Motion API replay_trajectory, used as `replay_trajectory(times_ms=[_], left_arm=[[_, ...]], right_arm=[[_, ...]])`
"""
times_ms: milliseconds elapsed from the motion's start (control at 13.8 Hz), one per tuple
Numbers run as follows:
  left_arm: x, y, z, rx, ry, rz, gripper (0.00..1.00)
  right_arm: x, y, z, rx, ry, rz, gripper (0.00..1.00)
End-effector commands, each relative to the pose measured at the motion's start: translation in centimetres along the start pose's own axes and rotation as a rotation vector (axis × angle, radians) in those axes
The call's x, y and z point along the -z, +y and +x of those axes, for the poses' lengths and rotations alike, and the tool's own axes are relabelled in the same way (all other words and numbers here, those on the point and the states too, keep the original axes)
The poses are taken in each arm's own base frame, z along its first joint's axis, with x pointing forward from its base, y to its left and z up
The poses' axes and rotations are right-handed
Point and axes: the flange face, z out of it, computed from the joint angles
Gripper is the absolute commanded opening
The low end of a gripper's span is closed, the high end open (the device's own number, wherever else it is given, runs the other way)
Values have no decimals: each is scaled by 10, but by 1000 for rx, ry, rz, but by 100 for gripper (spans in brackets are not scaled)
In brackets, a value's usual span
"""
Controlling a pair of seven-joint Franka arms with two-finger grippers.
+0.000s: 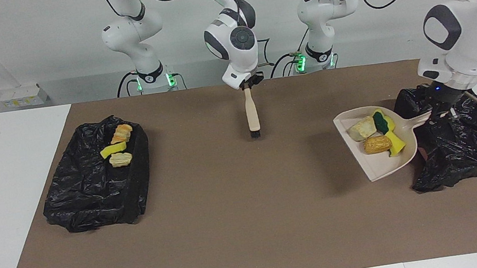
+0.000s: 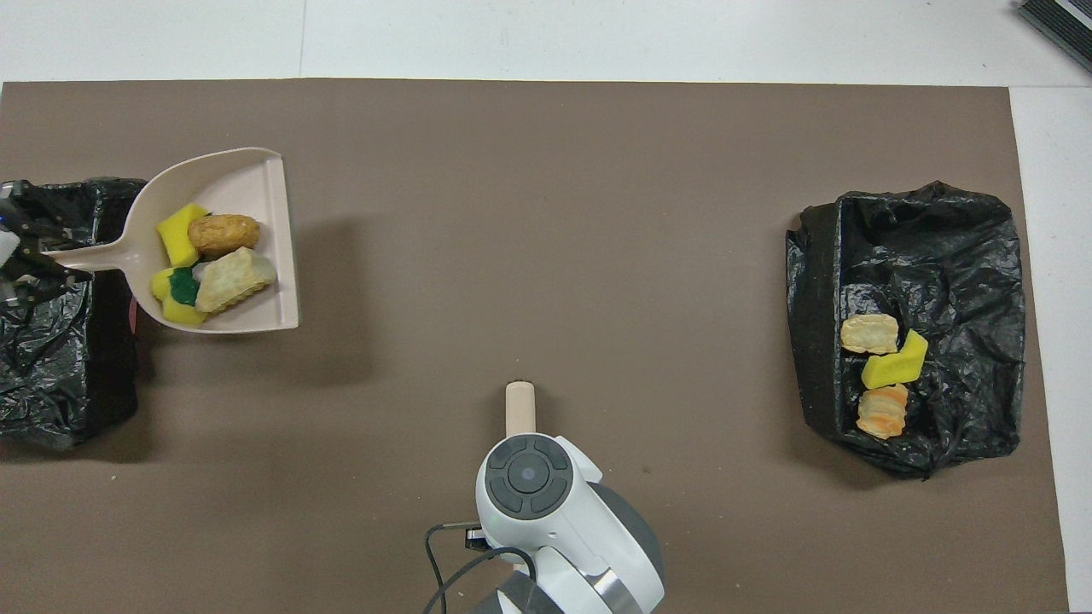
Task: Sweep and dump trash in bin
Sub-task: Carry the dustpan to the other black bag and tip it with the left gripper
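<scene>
My left pincer point(image 1: 443, 115) grips the beige plastic dustpan point(image 1: 383, 165) of scraps at the black bag's point(image 1: 470, 145) nine o'clock; the facing view shows my right pincer point(image 1: 248, 84) clamping the black-bristled brush point(image 1: 252, 113).

Glossy crinkled black plastic bag point(image 1: 466, 145), smooth beige plastic dustpan point(image 1: 383, 165), matt brown mat point(image 1: 241, 226)

Beige plastic dustpan point(image 1: 381, 166), raised beside black bag-lined bin point(image 1: 466, 145) at left arm's end, held four small scraps point(image 1: 374, 134). Three scraps point(image 1: 118, 146) lay in black bag-lined tray point(image 1: 90, 195) at right arm's end. Beige-handled black-bristled brush point(image 1: 252, 111) hung mid-table.
</scene>
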Motion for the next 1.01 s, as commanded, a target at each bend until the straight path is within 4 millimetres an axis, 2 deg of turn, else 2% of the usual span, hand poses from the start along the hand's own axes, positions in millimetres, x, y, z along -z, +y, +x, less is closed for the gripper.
replay_trajectory(times_ms=[0, 72, 145, 217, 289, 362, 506, 723, 796, 940], left_arm=[[7, 6, -62, -74, 22, 1, 0], [7, 14, -96, -80, 18, 3, 0], [10, 23, -130, -98, 5, 10, 0], [13, 33, -164, -123, -5, 22, 0], [17, 41, -190, -134, -21, 26, 0], [25, 41, -202, -140, -61, 41, 0], [32, 32, -221, -141, -140, 47, 0], [37, 26, -230, -124, -237, 77, 0], [41, 27, -235, -109, -288, 75, 0], [43, 22, -228, -74, -410, 46, 0]], right_arm=[[-3, 5, 1, -27, 10, 17, 0], [-5, 5, 3, -20, 19, 19, 1], [-6, 6, 3, -19, 17, 17, 19], [-6, 7, 4, -19, 13, 16, 45], [-4, 6, 5, -12, 19, 11, 74], [-3, 4, 7, -3, 25, 6, 100], [4, 4, 24, 19, 53, 4, 100], [22, 7, 54, 3, 140, 38, 100], [28, 14, 64, -4, 174, 44, 100], [50, 46, 99, -46, 269, 66, 100]])
